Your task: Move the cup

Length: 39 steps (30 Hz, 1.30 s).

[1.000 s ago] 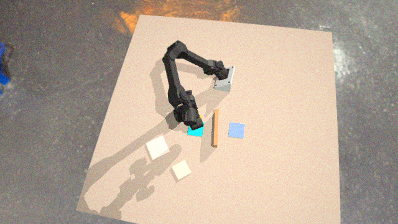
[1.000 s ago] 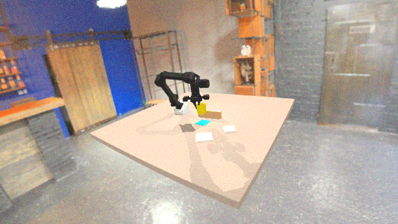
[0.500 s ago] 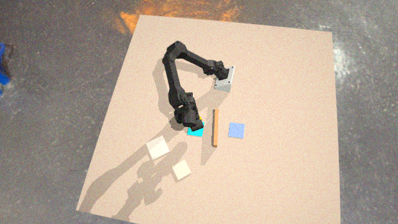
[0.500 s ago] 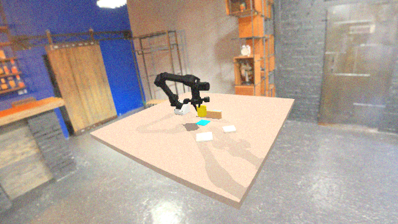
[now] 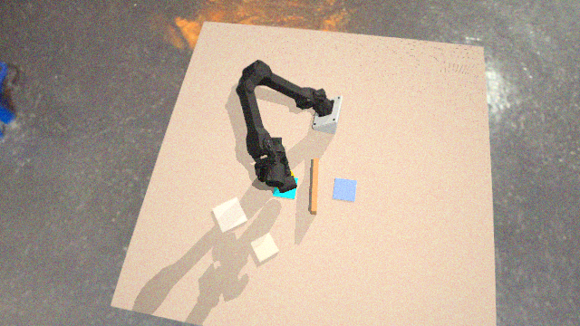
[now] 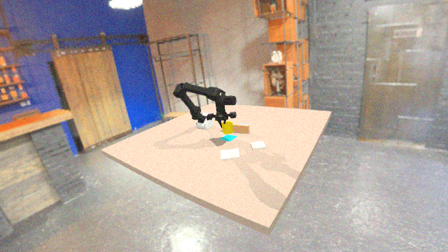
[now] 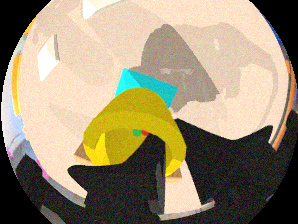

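Note:
The yellow cup (image 6: 227, 127) (image 7: 132, 105) hangs upright, a little above the cyan pad (image 5: 285, 195) (image 6: 229, 138) (image 7: 156, 90). Only a sliver of the cup shows from above. My gripper (image 6: 222, 127) (image 7: 168, 124) is shut on the cup's wall, with one finger inside the cup and one outside. A green marble (image 7: 136, 132) and a red marble (image 7: 145, 132) show inside the cup; one finger hides part of its inside. The blue pad (image 5: 344, 190) lies beyond the barrier, with nothing on it.
An upright brown barrier (image 5: 314, 186) (image 6: 241, 129) stands between the two pads, close beside the cyan one. Two flat white blocks, one larger (image 5: 230, 215) (image 6: 229, 154) and one smaller (image 5: 265, 248) (image 6: 257, 145), lie on the table on the cyan pad's side.

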Each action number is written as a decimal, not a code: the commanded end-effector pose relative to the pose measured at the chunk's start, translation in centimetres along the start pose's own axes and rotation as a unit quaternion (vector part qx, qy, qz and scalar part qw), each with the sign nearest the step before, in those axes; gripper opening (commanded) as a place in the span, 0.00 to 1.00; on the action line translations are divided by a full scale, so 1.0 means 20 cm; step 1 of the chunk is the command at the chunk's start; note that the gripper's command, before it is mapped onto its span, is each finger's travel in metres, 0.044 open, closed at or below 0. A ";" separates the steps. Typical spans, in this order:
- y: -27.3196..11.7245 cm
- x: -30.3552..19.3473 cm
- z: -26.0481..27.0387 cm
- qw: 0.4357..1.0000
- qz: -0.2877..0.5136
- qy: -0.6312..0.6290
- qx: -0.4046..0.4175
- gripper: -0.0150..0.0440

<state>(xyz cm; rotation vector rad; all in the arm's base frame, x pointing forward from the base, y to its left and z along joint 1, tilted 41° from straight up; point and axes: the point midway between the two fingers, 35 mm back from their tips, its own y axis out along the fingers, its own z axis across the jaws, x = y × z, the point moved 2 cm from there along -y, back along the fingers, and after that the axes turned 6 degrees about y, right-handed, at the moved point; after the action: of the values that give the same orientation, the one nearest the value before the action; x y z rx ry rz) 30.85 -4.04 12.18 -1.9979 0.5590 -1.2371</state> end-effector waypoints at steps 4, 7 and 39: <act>0.04 0.00 0.00 1.000 -0.002 -0.002 -0.001 0.25; 0.06 0.00 0.00 1.000 -0.002 -0.002 -0.001 0.25; 0.14 0.01 -0.01 1.000 -0.001 0.000 0.000 0.50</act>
<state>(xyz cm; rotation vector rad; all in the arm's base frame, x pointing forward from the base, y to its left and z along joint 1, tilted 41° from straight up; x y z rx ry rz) 30.76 -6.01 10.17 -1.9992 0.5571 -1.2384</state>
